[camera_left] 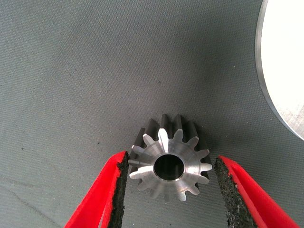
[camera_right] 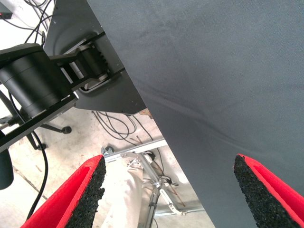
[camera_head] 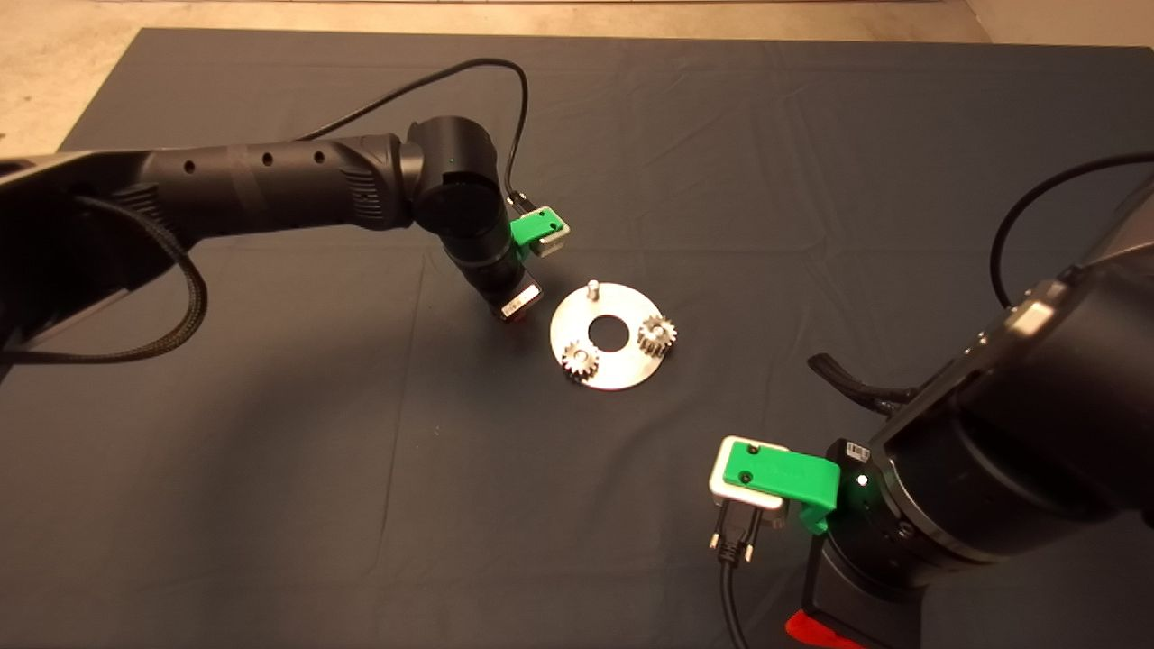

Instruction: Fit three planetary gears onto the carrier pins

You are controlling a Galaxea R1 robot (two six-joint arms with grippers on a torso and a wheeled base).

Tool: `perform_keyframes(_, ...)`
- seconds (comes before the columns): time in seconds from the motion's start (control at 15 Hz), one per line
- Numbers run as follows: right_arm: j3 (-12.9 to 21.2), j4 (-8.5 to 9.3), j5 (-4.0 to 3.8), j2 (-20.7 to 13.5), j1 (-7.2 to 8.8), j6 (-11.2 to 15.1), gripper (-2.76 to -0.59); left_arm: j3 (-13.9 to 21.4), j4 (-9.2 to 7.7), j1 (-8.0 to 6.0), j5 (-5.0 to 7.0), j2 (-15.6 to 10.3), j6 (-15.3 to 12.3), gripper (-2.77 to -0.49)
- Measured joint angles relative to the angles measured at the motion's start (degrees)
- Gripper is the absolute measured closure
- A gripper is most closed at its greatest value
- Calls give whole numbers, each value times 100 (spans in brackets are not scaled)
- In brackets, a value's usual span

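The round silver disc [camera_head: 622, 371] lies mid-mat. Two planetary gears [camera_head: 580, 361] [camera_head: 657, 334] sit on two of its carrier pins. One bare pin [camera_head: 593, 288] stands at the disc's far edge. A third gear [camera_left: 170, 164] rests on the mat just left of the disc, whose rim [camera_left: 285, 71] shows in the left wrist view. My left gripper [camera_left: 171, 183] is low over it and open. One pad sits close on either side of the gear, with a thin gap at the right pad [camera_left: 228, 190]. In the head view the left gripper [camera_head: 514, 311] hides this gear.
My right gripper [camera_right: 171, 190] waits open at the mat's lower right corner [camera_head: 816, 631], its wrist view looking past the mat edge to the floor, cables and a stand. A cable plug [camera_head: 735, 536] hangs beside it.
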Motion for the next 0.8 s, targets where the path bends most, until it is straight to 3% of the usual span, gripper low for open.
perform_keyframes(0.53, 0, 0, 0, 0, 1, 0, -200, 0, 0, 0, -2, 0, 0, -123)
perform_keyframes(0.8, 0, 0, 0, 0, 0, -1, -200, 0, 9, -2, 7, 0, -1, -106)
